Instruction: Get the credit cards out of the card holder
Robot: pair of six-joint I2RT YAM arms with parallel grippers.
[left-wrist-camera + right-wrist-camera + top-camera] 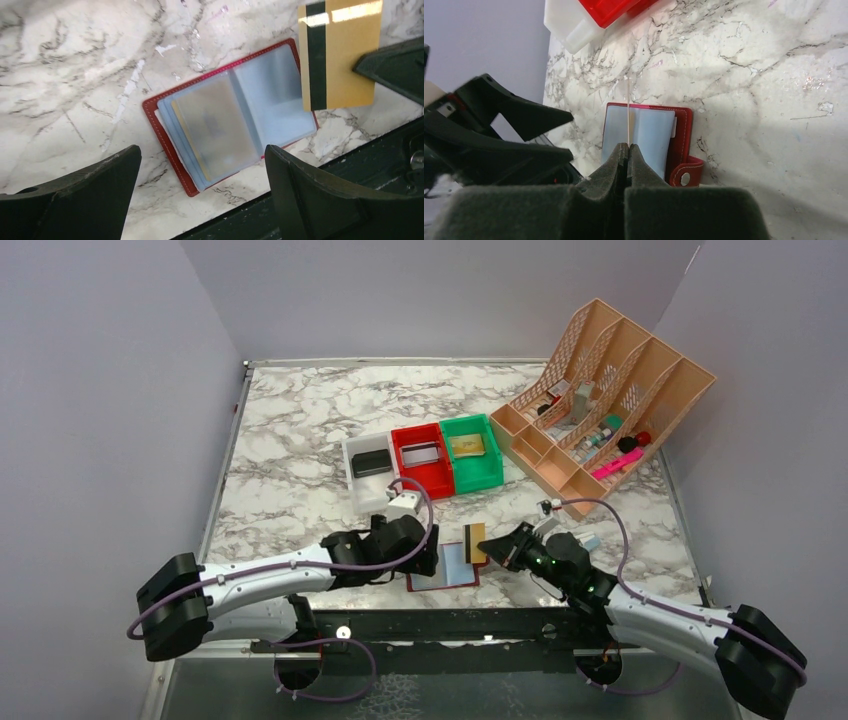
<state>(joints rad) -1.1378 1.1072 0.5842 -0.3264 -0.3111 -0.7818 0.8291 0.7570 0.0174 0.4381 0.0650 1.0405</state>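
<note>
The card holder (447,568), dark red with a light-blue pocketed face, lies open near the table's front edge. In the left wrist view the card holder (272,100) has a pale card (215,127) showing dimly through one frosted pocket. My left gripper (202,200) hangs open just above its near end, with nothing between the fingers. My right gripper (497,550) is shut on a gold credit card (475,542) with a black stripe, held above the holder's right side. That card (629,115) appears edge-on in the right wrist view, clamped by the right gripper (628,147).
Behind the holder stand a white bin (352,478) with a black card (371,464), a red bin (432,480) with a grey card (421,453), and a green bin (478,473) with a gold card (467,446). A peach desk organizer (660,370) fills the back right. The table's front edge (320,165) is close.
</note>
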